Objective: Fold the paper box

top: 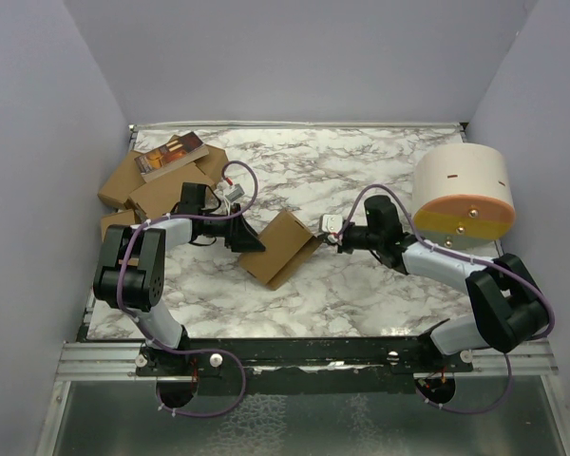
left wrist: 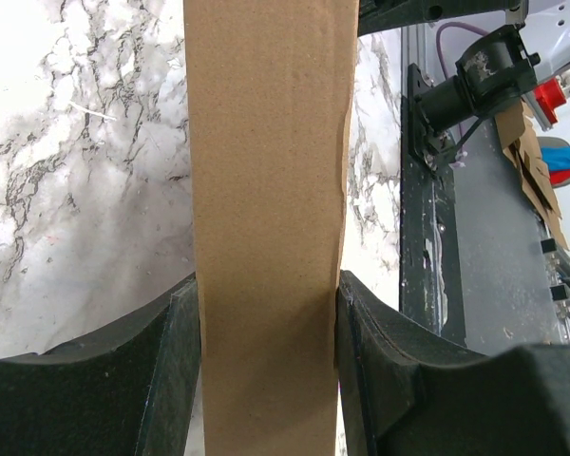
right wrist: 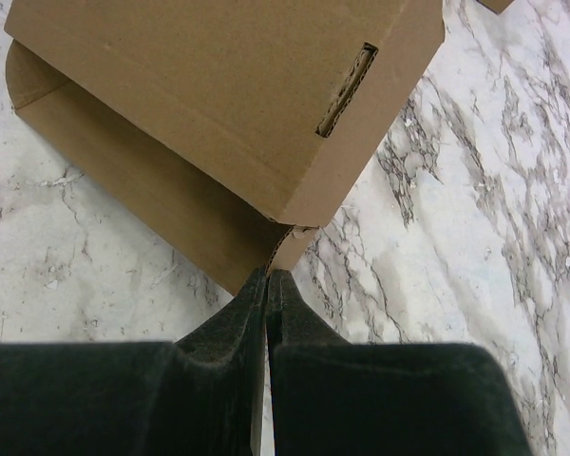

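Observation:
The paper box (top: 283,247) is a brown, partly folded carton held up above the middle of the marble table. My left gripper (top: 252,239) holds its left end. In the left wrist view a brown panel (left wrist: 266,190) runs between the fingers (left wrist: 176,361), which press on both its sides. My right gripper (top: 325,231) is at the box's right corner. In the right wrist view its fingertips (right wrist: 256,285) are closed together on the corner of the lower flap (right wrist: 171,204), below the folded upper panel (right wrist: 218,85) with a slot.
A heap of similar brown cartons (top: 152,190) with a printed booklet (top: 171,155) on top lies at the back left. A large white cylinder with an orange rim (top: 463,185) stands at the back right. Grey walls enclose the table.

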You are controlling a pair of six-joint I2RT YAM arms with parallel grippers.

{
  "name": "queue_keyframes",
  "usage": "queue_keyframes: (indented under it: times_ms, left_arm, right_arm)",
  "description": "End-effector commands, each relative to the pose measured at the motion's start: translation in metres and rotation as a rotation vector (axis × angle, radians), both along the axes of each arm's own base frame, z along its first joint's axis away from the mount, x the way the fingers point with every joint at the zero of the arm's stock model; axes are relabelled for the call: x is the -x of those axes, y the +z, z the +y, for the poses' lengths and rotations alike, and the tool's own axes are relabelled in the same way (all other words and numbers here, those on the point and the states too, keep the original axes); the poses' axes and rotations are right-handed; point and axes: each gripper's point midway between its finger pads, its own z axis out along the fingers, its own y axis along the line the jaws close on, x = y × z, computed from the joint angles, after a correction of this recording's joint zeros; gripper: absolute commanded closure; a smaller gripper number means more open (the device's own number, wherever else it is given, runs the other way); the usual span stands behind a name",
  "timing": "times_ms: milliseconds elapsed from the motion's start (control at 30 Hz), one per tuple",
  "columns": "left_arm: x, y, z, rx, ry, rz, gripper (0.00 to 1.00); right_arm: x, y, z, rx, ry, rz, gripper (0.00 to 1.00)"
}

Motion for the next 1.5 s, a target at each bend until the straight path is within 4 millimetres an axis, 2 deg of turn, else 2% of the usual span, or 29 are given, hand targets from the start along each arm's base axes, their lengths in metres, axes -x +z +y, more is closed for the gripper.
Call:
queue_keyframes:
  times_ms: [0,933,1000,1467]
  left_arm:
    - [-0.008,-0.033,0.012,-0.114,0.072,0.002,0.92]
    - [-0.009,-0.036,0.014,-0.158,0.083,-0.011,0.93]
    - [-0.010,-0.027,0.014,-0.160,0.086,-0.043,0.94]
    - [-0.011,-0.017,0.010,-0.206,0.100,-0.072,0.95]
  right_arm:
    - [0.017,-0.022,-0.002,0.051,0.015,0.054,0.99]
    - [0.006,-0.003,0.002,0.021,-0.069,0.077,0.99]
    - [0.006,-0.001,0.003,0.019,-0.069,0.074,0.99]
    - [0.008,0.005,0.011,0.012,-0.070,0.083,0.99]
